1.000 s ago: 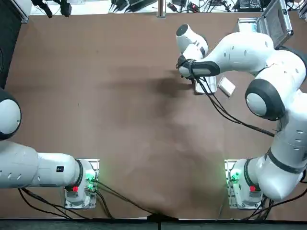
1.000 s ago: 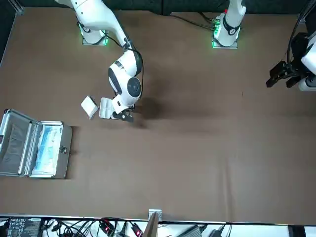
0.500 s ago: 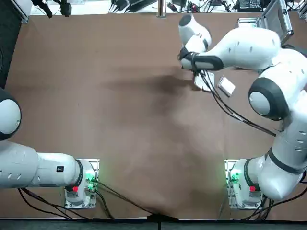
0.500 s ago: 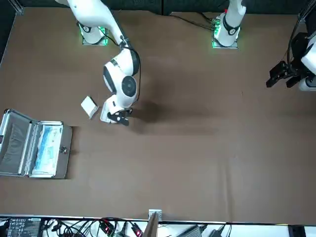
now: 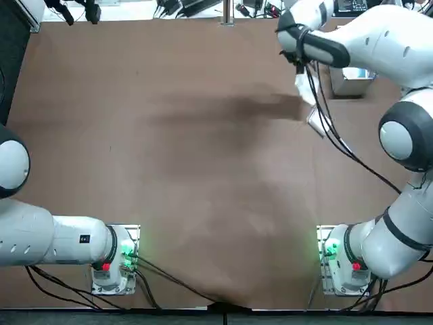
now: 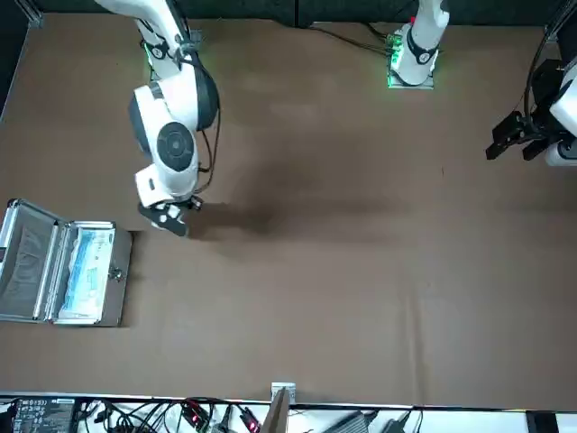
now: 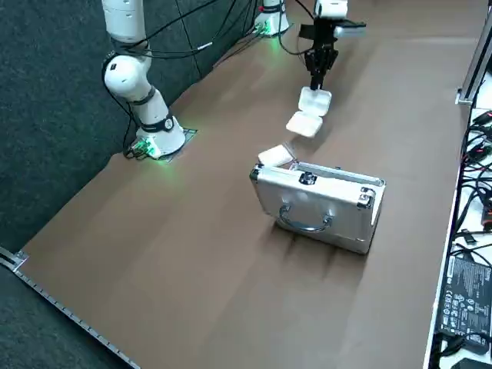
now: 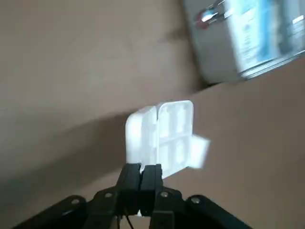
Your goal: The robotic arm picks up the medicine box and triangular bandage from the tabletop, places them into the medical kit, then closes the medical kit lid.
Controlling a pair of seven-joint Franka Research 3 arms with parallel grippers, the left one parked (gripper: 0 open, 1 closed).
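The black right hand [image 7: 316,85] grips the white, open, hinged plastic box [image 7: 310,113] near the open, silver aluminium medical kit [image 7: 319,201].

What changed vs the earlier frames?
The right gripper now holds the white hinged plastic box raised off the brown tabletop, carried toward the open silver aluminium case. The case and the small white carton stayed put.
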